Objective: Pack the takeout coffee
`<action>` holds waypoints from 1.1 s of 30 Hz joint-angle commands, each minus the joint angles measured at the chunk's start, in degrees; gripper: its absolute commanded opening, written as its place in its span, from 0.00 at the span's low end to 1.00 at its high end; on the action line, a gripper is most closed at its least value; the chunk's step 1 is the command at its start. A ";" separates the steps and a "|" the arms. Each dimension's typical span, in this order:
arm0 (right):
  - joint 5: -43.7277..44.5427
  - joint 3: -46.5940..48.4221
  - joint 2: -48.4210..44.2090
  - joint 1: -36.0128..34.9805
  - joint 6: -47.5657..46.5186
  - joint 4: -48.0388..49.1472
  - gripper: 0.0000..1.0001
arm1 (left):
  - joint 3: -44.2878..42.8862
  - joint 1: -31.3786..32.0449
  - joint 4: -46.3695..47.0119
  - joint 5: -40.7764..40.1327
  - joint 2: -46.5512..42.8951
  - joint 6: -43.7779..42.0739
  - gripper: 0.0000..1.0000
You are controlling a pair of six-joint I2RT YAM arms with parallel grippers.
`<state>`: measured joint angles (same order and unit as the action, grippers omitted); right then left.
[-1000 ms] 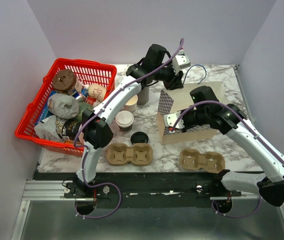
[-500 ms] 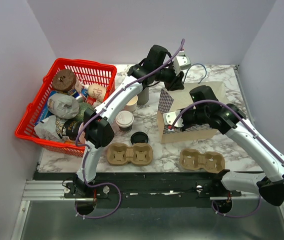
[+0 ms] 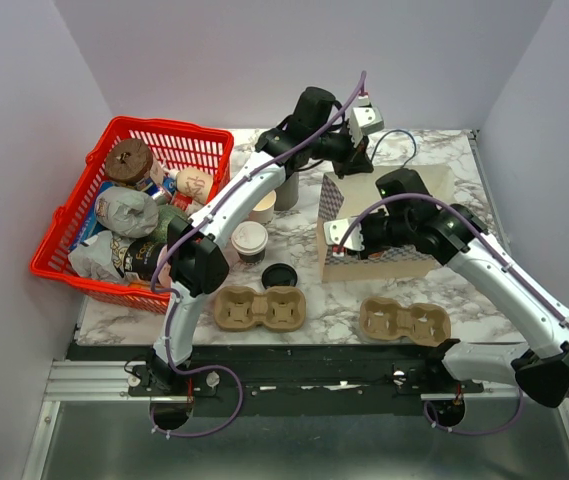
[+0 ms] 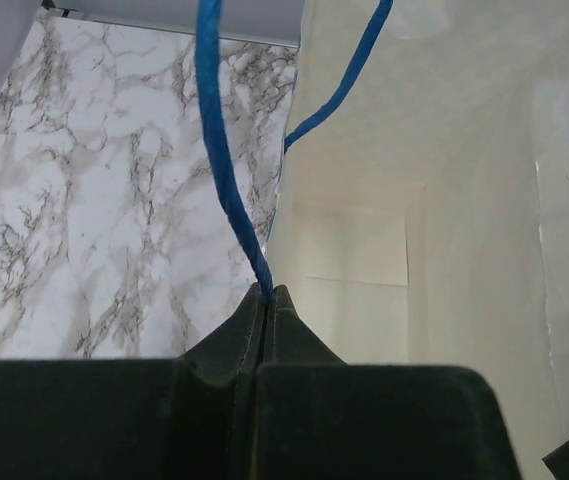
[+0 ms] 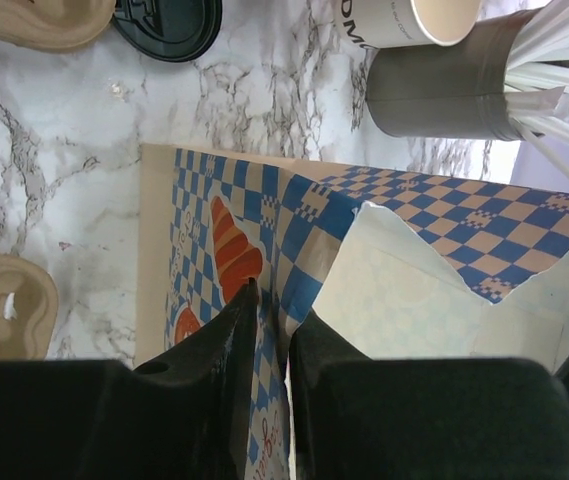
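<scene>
Probably light, crushable takeout coffee [image 3: 249, 238] (centre-left) wants a gentle mid-body grip; left gripper [image 4: 267, 293] pinches bag handle [image 4: 226, 170], right gripper [image 5: 272, 300] bag rim [image 5: 269, 215].

Blue-checked bag [image 5: 414, 215], red basket [image 3: 169, 124], grey-veined marble table [image 3: 336, 306], seemingly dark-bodied cup [image 3: 249, 238].

The left claw [image 4: 267, 296], part open a second ago, has now pinched shut on the blue cord handle [image 4: 226, 170] of the paper bag [image 3: 379, 265]; in the top view it has also drawn a little up and back. The right claw [image 3: 337, 236], clamped on the bag's near rim, has slid slightly left and away from the arm bases; its jaws have eased a touch wider; the bag's near-left corner has shifted left with it.
</scene>
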<state>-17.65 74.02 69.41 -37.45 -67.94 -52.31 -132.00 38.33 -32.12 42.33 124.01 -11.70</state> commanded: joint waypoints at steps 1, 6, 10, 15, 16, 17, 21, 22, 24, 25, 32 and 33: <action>1.21 4.72 0.99 -0.34 5.35 2.13 0.35 | -0.80 0.00 0.92 1.01 -0.78 -1.38 0.00; 1.40 13.68 1.87 -0.25 16.33 -1.63 0.71 | 1.05 -1.32 0.39 -1.45 -3.15 -5.25 0.00; -2.12 18.96 0.47 -0.17 22.49 -8.23 0.76 | 1.14 -2.90 0.83 -2.24 -3.86 -6.22 0.00; -5.81 14.85 -5.76 1.06 24.00 -15.68 0.73 | 0.70 -4.57 1.09 -2.42 -4.12 -6.66 0.00; -6.25 13.79 -7.69 1.24 23.56 -17.28 0.72 | 0.61 -4.58 1.09 -2.51 -4.12 -6.84 0.00; -6.43 10.91 -8.93 1.41 22.95 -18.77 0.71 | 0.52 -4.75 1.18 -2.51 -4.21 -7.01 0.00; -7.05 1.87 -14.82 1.42 20.84 -21.60 0.66 | 0.52 -4.93 1.80 -2.16 -3.95 -6.41 0.00; -6.61 0.18 -15.96 1.50 20.40 -21.43 0.65 | 0.52 -4.84 1.97 -1.99 -3.86 -5.97 0.00; -5.56 -4.81 -17.81 1.42 19.26 -21.42 0.64 | 0.78 -4.93 2.32 -1.46 -3.33 -5.00 0.00; -4.34 -6.24 -18.25 1.50 18.47 -21.60 0.63 | 0.87 -4.84 2.50 -1.28 -3.33 -4.12 0.00; 1.73 -20.64 -20.62 1.50 17.22 -19.59 0.60 | 1.58 -4.84 3.64 -0.93 -3.42 -2.62 0.00; 2.26 -22.58 -21.50 1.50 17.32 -18.36 0.60 | 1.66 -4.84 3.47 -1.02 -3.42 -2.71 0.00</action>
<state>-19.73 58.08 50.22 -36.23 -49.93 -71.66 -131.00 33.76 -30.13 40.49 122.45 -15.14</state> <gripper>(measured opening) 0.601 0.011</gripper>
